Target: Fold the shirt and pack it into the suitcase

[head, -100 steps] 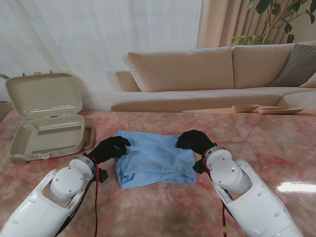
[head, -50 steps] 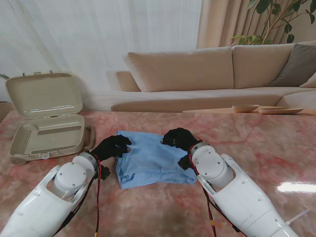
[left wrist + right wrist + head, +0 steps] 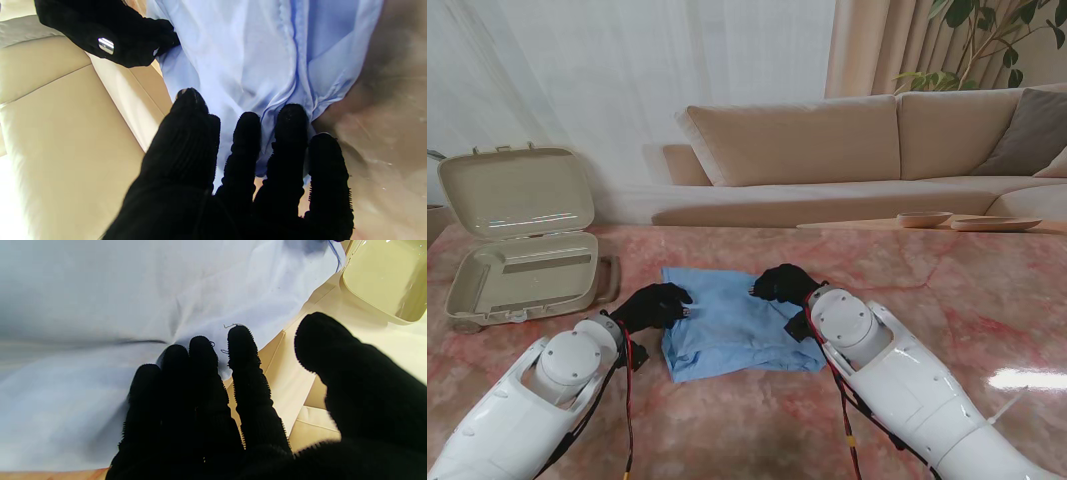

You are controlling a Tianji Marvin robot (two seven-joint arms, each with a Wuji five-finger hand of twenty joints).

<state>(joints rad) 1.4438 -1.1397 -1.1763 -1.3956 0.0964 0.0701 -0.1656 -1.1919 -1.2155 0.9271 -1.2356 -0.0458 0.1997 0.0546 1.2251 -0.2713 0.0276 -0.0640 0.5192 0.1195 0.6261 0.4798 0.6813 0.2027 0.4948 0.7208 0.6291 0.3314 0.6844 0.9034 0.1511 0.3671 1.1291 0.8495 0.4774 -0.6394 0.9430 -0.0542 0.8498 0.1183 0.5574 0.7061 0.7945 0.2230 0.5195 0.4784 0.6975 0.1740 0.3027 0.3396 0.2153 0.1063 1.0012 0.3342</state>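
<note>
Two black-gloved hands work the blue shirt [image 3: 739, 320], which lies partly folded on the marble table [image 3: 967, 290], well apart from the open suitcase [image 3: 522, 275] at far left. At the shirt's left edge the left hand [image 3: 655, 303] stays put, fingers spread, tips resting on the cloth with nothing gripped. The right hand [image 3: 784, 284] has slid leftward from the shirt's right edge to over its middle; whether it holds cloth cannot be told. The shirt looks as wide as before, so this fold is not nearly done; packing remains.
</note>
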